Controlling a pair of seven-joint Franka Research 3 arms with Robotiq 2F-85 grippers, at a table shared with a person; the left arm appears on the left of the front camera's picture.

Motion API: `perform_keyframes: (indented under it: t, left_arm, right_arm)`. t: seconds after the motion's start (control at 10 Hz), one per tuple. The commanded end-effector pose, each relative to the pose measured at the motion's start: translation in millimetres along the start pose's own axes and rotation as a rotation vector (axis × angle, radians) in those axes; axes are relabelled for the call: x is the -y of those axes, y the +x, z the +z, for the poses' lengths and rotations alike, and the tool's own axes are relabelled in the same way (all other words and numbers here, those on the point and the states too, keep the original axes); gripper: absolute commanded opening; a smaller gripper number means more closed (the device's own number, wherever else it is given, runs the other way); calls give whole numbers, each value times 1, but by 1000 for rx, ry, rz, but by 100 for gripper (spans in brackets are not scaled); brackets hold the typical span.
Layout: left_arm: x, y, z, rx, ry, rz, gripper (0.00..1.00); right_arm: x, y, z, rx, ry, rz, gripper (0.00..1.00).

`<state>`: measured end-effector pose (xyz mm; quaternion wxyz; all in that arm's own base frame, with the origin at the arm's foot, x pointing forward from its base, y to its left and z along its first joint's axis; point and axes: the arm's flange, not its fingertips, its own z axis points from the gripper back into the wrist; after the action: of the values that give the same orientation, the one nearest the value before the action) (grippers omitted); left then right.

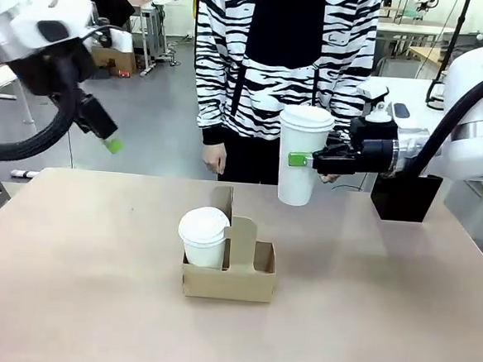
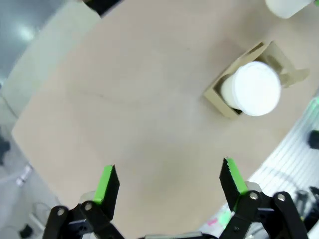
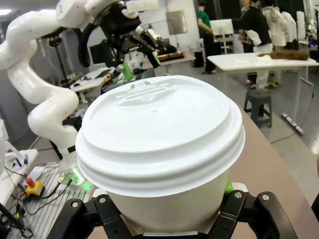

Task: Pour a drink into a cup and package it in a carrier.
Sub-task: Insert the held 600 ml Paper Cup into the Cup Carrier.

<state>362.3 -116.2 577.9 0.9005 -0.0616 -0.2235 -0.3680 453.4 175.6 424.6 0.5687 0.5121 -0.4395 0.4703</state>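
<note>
Cup [image 1: 296,183], lidded, gripped upright in right claw [image 1: 313,161], aloft. Carrier [image 1: 228,284] on desk [image 1: 93,287] below, to claw's left, second cup [image 1: 203,232] seated. Best: centre over carrier's free side, descend vertically. Left claw [image 2: 169,181] open, empty.

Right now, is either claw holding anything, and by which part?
The right claw grips the lidded white cup by its side wall, around the middle. The left claw is open and empty.
</note>
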Motion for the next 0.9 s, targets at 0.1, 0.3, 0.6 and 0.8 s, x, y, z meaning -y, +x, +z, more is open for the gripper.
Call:
perform_keyframes:
  t: [0.1,0.3,0.6,0.8]
  left_arm:
    - [-17,-32,-19,152,-87,-135,100]
    - [-38,-39,-26,157,-83,-109,100]
    - [-20,-30,-17,119,-37,-114,100]
    - [-48,-51,-28,132,-89,-129,100]
  right_arm:
    - [1,5,2,51,-61,23,80]
    - [2,-3,0,10,-7,1,80]
    - [4,-4,2,10,-14,-2,80]
    - [1,-17,-27,37,82,27,80]
